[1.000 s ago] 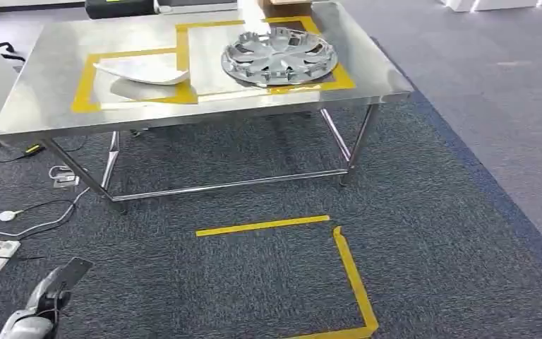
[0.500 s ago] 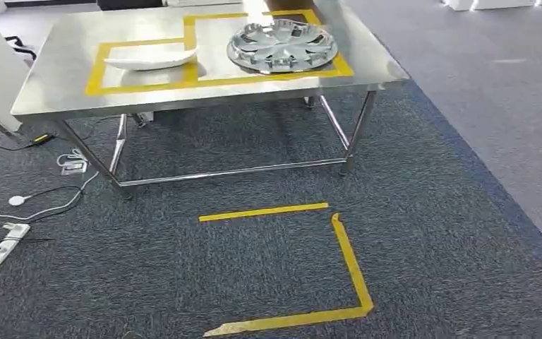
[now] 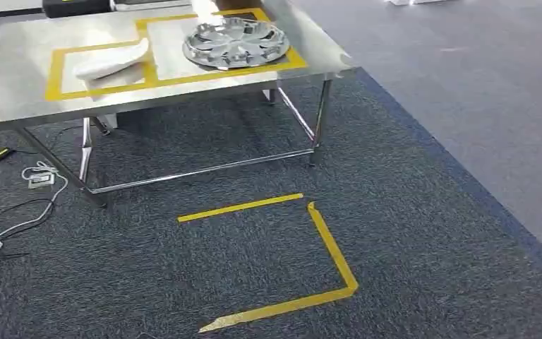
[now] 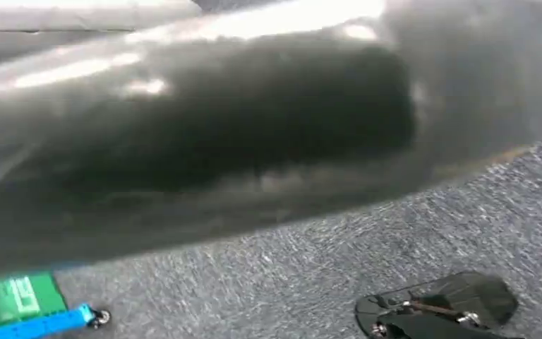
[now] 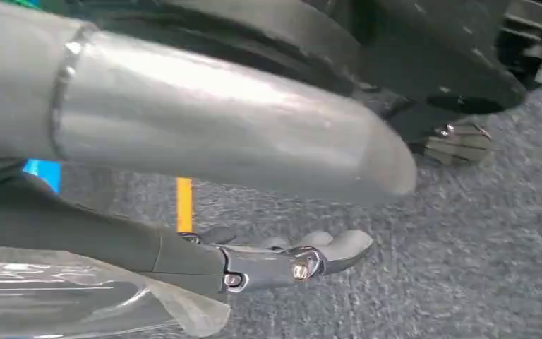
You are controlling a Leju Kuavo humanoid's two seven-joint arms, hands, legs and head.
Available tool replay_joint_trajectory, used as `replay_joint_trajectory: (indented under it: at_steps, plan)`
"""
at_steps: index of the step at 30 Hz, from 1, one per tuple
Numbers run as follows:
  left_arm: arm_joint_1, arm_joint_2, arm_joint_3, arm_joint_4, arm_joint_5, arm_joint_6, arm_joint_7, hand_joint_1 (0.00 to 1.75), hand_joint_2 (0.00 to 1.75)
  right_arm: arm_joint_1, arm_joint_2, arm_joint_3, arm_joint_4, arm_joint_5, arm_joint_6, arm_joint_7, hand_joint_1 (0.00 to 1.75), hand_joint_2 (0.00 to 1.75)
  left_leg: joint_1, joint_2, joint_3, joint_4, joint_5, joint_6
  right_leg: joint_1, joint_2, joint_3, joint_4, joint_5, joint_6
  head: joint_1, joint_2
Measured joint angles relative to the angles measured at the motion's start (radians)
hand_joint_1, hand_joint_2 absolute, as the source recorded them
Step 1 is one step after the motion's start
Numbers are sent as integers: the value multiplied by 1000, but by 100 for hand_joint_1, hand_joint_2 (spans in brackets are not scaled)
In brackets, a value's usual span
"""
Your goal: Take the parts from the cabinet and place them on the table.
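Steel table (image 3: 14, 92): silver hubcap (image 3: 235, 42) inside the right yellow-taped box (image 3: 293, 60), curved white panel (image 3: 111, 62) lying across the left box, the two apart. Carpet in front: yellow tape corner (image 3: 328, 244); cables (image 3: 14, 212) at left. Right hand (image 5: 293, 260): fingers extended over carpet, grasping nothing; left hand: state cannot be told.

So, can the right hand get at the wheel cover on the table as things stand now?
Probably not yet. The wheel cover lies on the table well ahead, across open carpet, while the right hand hangs low over the floor. Nothing blocks the path.
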Motion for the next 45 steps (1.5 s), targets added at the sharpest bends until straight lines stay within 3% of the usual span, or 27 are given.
replay_joint_trajectory:
  at_steps: [3,5,8,9,11,12,13,14,18,20,22,24,25,27,28,29,33,34,35,36,38,39,40,42,43,44,45]
  plan:
    - [-5,0,-1,0,0,-1,0,0,0,8,-1,0,0,1,-1,0,0,0,0,27,3,3,-3,-10,-3,30,-9,-2,9,-18,1,0]
    - [-7,0,-1,0,-7,-5,-6,0,0,8,-1,0,0,4,-3,1,0,0,8,-55,-28,78,-67,-22,-8,50,-13,-4,16,-30,-6,0]
    - [-5,0,-4,2,-27,-6,-28,0,0,0,-2,0,0,19,4,26,0,0,12,-89,-130,304,-157,-25,-6,89,-23,-2,22,-38,-7,0]
    - [-5,-1,-5,2,-35,-5,-39,0,0,2,-2,0,0,20,5,35,0,0,12,-91,-137,314,-145,-24,-6,103,-24,-1,23,-38,-6,0]
    - [-9,-2,-11,3,-52,-3,-55,0,0,7,-2,0,0,15,14,50,0,0,12,-101,-93,207,-58,-17,-5,131,-24,3,24,-37,-6,0]
    - [-12,-2,-13,3,-60,-3,-58,0,0,6,-2,-1,0,0,17,55,0,0,13,-119,-56,120,-8,-12,-5,145,-23,5,25,-35,-6,0]
    - [-12,-3,-16,3,-62,-11,-59,0,0,5,-2,-6,0,-16,20,56,0,0,15,-167,-34,56,18,-7,-7,156,-28,6,25,-33,-6,0]
    - [-13,-3,-16,6,-61,-30,-57,0,0,0,-2,-13,0,-28,23,56,0,0,20,-194,-30,38,14,-5,0,169,-35,17,25,-26,-4,0]
    - [-14,-4,-16,10,-69,-114,32,0,0,7,-3,-29,0,-29,34,70,0,0,22,-155,-31,16,11,4,-7,214,-64,16,40,1,-4,0]
    - [-13,-3,-16,10,-69,-131,58,0,0,8,-6,-40,-1,-31,34,71,0,0,24,-127,-30,10,17,14,-4,123,-99,81,-16,9,8,0]
    - [-4,-5,-14,11,-59,-144,61,0,0,1,-6,-47,-1,-34,32,64,0,0,20,-93,-33,11,17,15,-8,89,-169,237,-91,16,8,0]
    - [2,-10,-6,11,-53,-146,60,0,0,1,-5,-49,-1,-34,30,60,0,0,20,-60,-34,11,17,15,-11,79,-209,333,-113,23,8,0]
    - [1,-13,-5,11,-51,-147,60,0,0,4,-5,-52,-1,-34,27,61,0,0,20,-47,-34,11,17,15,-14,75,-191,307,-89,25,10,0]
    - [-3,-23,-4,11,-54,-152,60,0,0,6,-5,-56,-1,-30,22,61,0,0,20,-27,-31,11,15,13,-16,51,-97,144,-11,23,10,0]
    - [-4,-27,-4,11,-61,-154,60,0,0,3,-5,-56,-1,-29,19,61,0,0,19,-17,-28,11,13,9,-15,17,-44,56,17,20,10,0]
    - [-3,-28,-4,11,-71,-153,57,0,0,-4,-5,-58,-2,-31,14,60,0,0,10,-8,-27,14,9,2,-3,-27,-22,8,0,18,11,0]
    - [-14,-27,-7,11,-131,-141,55,0,0,-3,-3,-75,-2,-38,-4,61,0,0,10,33,-18,13,6,-20,-5,23,-36,10,8,-9,8,0]
    - [-17,-25,-14,11,-155,-136,55,0,0,-2,-2,-76,-2,-34,-8,67,0,0,15,10,-19,25,-6,-29,-12,33,-23,5,14,-18,8,0]
    - [-18,-24,-22,11,-176,-132,55,0,0,-2,-2,-77,-2,-29,-11,73,0,0,17,-45,-34,65,-41,-33,-12,42,-25,6,18,-25,1,0]
    - [-18,-24,-27,11,-183,-130,56,0,0,-4,-1,-78,-2,-26,-11,75,0,0,18,-74,-63,140,-88,-34,-12,56,-28,6,20,-30,-1,0]
    - [-15,-23,-38,11,-207,-123,64,0,0,-6,4,-79,-2,-27,-13,82,0,0,18,-93,-130,297,-157,-35,-9,86,-33,7,23,-35,-2,0]
    - [-13,-23,-45,11,-221,-116,74,0,0,-5,7,-81,-2,-27,-14,86,0,0,17,-94,-146,331,-160,-34,-8,101,-34,7,24,-37,-3,0]
    - [-13,-23,-53,12,-239,-109,90,0,0,-3,10,-82,-2,-25,-15,93,0,0,17,-95,-140,317,-137,-31,-7,117,-34,9,25,-36,-2,0]
    - [-16,-24,-81,13,-299,-95,135,0,0,0,15,-83,-2,1,-15,116,0,0,17,-107,-81,180,-44,-22,-6,146,-34,13,25,-35,-3,0]
    - [-18,-24,-98,14,-321,-92,151,0,0,-1,18,-82,-2,16,-14,122,0,0,18,-140,-43,89,2,-17,-6,160,-34,16,25,-34,-3,0]
    - [-18,-23,-114,16,-330,-89,158,0,0,-3,23,-79,-2,26,-13,127,0,0,19,-193,-26,48,0,-11,-4,170,-39,20,25,-30,-1,0]
    - [-18,-25,-121,16,-332,-84,160,0,0,-7,24,-77,-2,31,-14,129,0,0,23,-191,-22,24,-4,-14,-4,187,-49,28,26,-22,-2,0]
